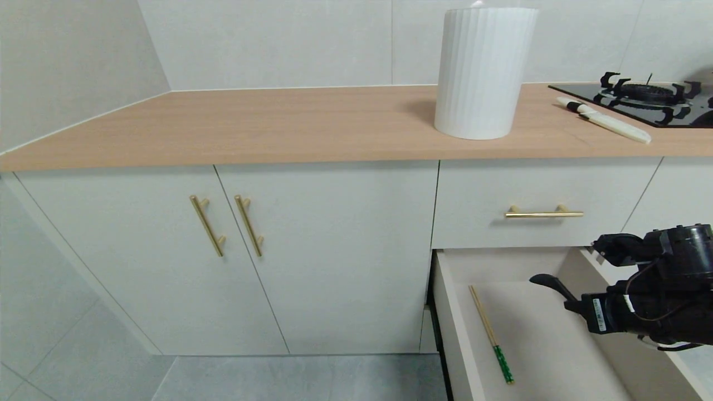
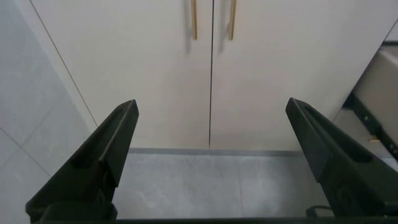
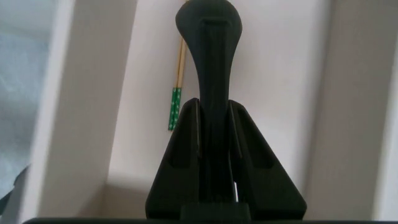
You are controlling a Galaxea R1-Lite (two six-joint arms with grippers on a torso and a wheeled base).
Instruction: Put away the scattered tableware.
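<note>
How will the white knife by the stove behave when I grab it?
The knife looks slim and rigid, so probably light and stiff. It lies flat on the smooth counter, so it may slide rather than roll when nudged.

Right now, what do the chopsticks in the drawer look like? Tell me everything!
The chopsticks are a pair of thin, pale, wooden-looking sticks with green patterned ends. They lie flat, side by side, on the floor of the open drawer, near its left wall, green ends nearest the robot. Only the drawer touches them; the right gripper, shut on a black utensil, is apart from them.
</note>
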